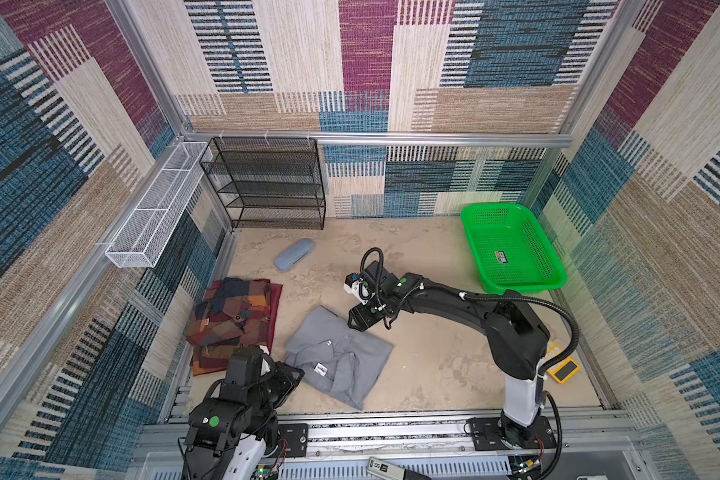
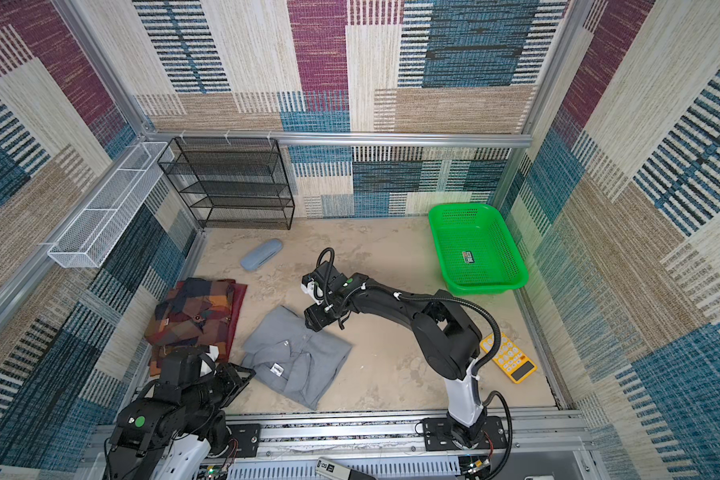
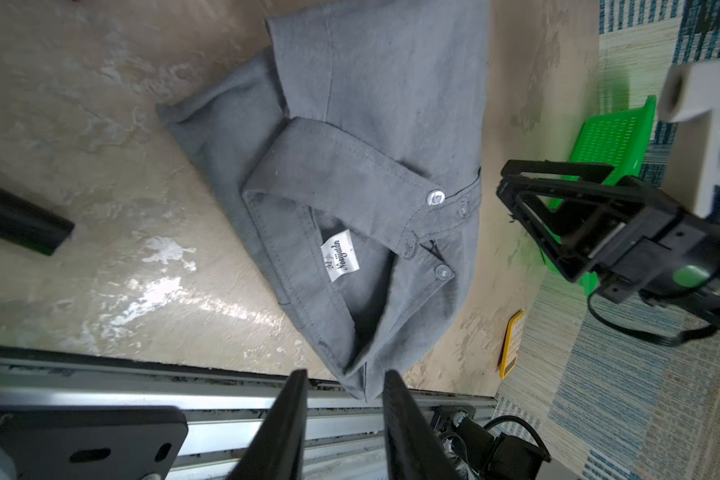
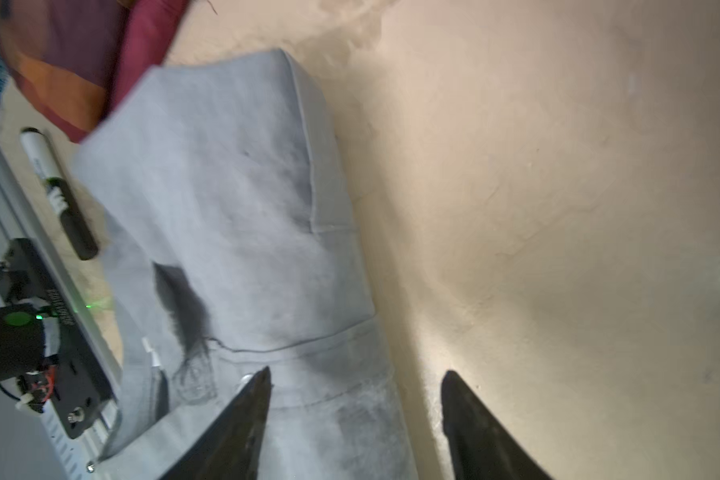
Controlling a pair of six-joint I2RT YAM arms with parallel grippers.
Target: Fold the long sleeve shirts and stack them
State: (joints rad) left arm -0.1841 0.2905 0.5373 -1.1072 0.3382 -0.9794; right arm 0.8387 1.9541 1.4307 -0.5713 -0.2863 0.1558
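My left gripper (image 3: 344, 376) released, jaws apart by grey shirt's (image 1: 350, 353) edge, my right gripper (image 4: 356, 376) released too — straddling its far edge, plaid shirt (image 1: 233, 320) folded alongside.

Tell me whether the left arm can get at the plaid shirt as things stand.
Probably yes. The plaid shirt lies uncovered on the left arm's own side. The left gripper hangs open and empty by the grey shirt, and nothing stands between it and the plaid one.
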